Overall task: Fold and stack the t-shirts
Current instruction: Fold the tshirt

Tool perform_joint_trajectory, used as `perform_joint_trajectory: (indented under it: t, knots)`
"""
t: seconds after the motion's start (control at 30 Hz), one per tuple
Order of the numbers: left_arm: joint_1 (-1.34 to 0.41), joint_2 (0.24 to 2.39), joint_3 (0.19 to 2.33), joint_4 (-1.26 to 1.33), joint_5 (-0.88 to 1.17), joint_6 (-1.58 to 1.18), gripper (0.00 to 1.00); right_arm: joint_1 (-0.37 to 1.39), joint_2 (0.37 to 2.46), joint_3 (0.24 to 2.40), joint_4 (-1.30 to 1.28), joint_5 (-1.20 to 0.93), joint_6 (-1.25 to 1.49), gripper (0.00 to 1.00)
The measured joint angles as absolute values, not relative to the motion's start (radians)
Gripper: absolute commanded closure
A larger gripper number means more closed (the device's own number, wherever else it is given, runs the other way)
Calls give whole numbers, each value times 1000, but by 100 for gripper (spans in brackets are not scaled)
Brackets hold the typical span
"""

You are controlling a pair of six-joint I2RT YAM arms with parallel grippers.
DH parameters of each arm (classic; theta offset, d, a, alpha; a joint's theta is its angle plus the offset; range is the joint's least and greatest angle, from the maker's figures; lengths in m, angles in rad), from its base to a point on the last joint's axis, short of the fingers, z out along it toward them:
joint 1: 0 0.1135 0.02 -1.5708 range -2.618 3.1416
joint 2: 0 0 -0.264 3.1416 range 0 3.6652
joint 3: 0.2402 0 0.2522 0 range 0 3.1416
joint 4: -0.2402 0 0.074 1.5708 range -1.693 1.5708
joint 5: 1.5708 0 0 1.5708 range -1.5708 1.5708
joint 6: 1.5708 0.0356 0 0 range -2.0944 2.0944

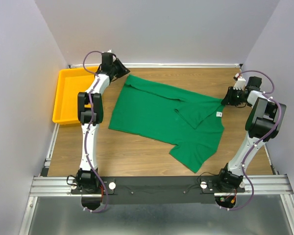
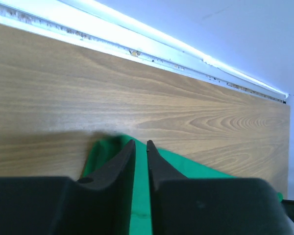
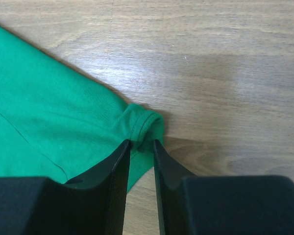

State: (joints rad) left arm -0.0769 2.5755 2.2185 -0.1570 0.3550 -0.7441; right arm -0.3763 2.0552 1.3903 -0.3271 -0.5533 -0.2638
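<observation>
A green t-shirt (image 1: 157, 115) lies spread slantwise across the wooden table, one part folded over near its white neck tag (image 1: 218, 114). My left gripper (image 1: 123, 72) is at the shirt's far left corner. In the left wrist view its fingers (image 2: 141, 143) stand a narrow slit apart, with the cloth (image 2: 104, 149) lying flat beneath. My right gripper (image 1: 225, 100) sits at the shirt's right corner. In the right wrist view its fingertips (image 3: 142, 143) stand a little apart over a bunched hem of the green cloth (image 3: 54, 117).
A yellow tray (image 1: 68, 95) stands at the far left edge of the table, beside the left arm. A white rail (image 2: 161, 49) runs along the back wall just beyond the left gripper. Grey walls close in on both sides.
</observation>
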Motion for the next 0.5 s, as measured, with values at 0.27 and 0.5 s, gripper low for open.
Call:
perform_joint_trajectory:
  t: [0.27, 0.5]
  knots:
    - [-67, 2542, 2177, -88, 350, -697, 62, -376, 2055, 1390, -328, -551, -270, 52]
    - [-67, 2167, 1782, 35, 321, -577, 46, -376, 2012, 1368, -342, -524, -320, 27]
